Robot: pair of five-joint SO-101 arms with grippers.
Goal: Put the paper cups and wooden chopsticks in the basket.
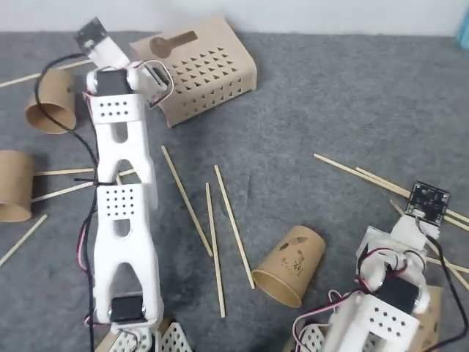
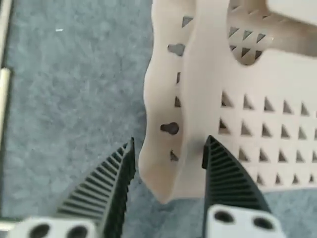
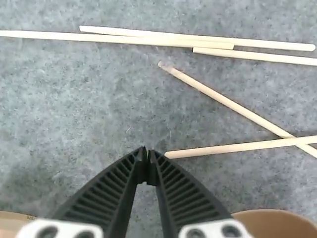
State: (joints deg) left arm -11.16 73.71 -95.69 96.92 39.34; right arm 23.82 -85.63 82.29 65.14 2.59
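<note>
basket (image 1: 209,70) lies on its side at the far part of the carpet (image 1: 330,110). the left hand (image 2: 170,144) stands released, astride its rim wall. the right hand (image 3: 147,151) is clenched on nothing, with one chopstick (image 3: 233,146) lying crosswise just beside its tips, and it is the nearer arm to the fallen paper cup (image 1: 293,264).

Upper left of the high view: the basket (image 1: 209,70) lies on its side on the carpet (image 1: 315,110), the left gripper (image 2: 168,148) astride its rim. An upper cup (image 1: 50,99) and a lower cup (image 1: 15,185) lie at the left edge, a third cup (image 1: 291,264) at lower centre. Chopsticks (image 1: 234,226) lie mid-frame, more chopsticks (image 1: 363,177) at right.
</note>
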